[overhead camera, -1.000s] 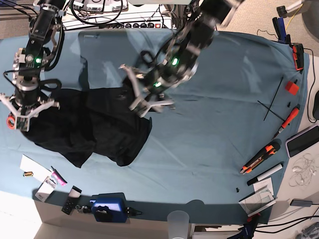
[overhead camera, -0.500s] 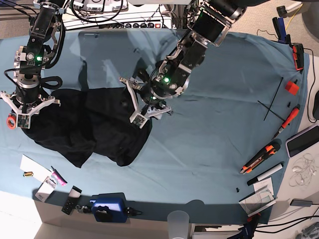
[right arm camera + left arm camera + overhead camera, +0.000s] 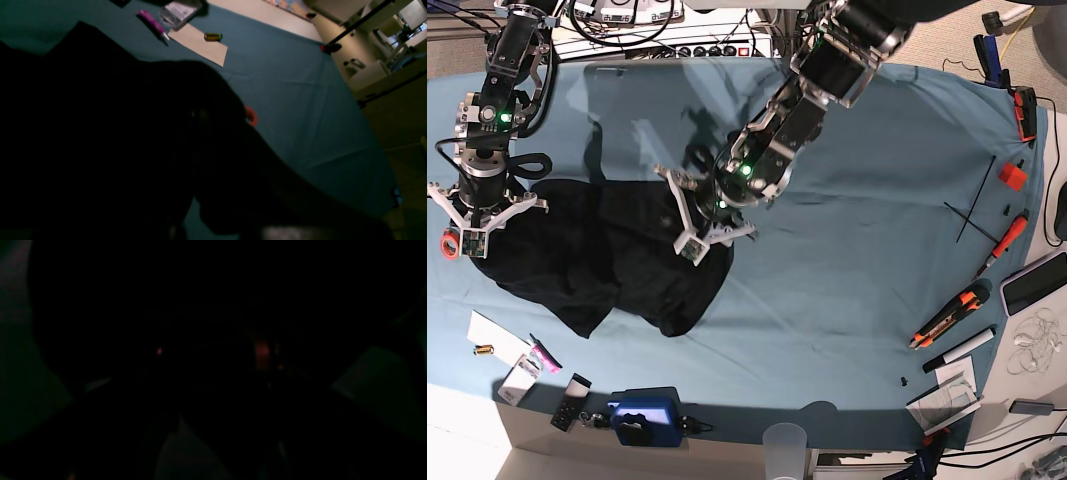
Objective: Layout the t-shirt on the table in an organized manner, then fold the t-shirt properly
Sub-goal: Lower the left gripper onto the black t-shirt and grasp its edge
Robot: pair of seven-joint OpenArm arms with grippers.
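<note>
**Shirt's bunched between my two grippers**

The table (image 3: 877,280) is huge, and the t-shirt (image 3: 597,255) lies crumpled on its left part, long axis running arm to arm. My left gripper (image 3: 695,222) is spread open over its right edge, my right gripper (image 3: 475,222) closed on its left end. Only the right holds cloth.

A red ring (image 3: 448,243) lies at the left edge. Near the front left sit a paper (image 3: 495,334), a pink pen (image 3: 544,354) and a blue box (image 3: 643,417). At right lie an orange knife (image 3: 948,318), a screwdriver (image 3: 1002,243) and a marker (image 3: 960,350).
</note>
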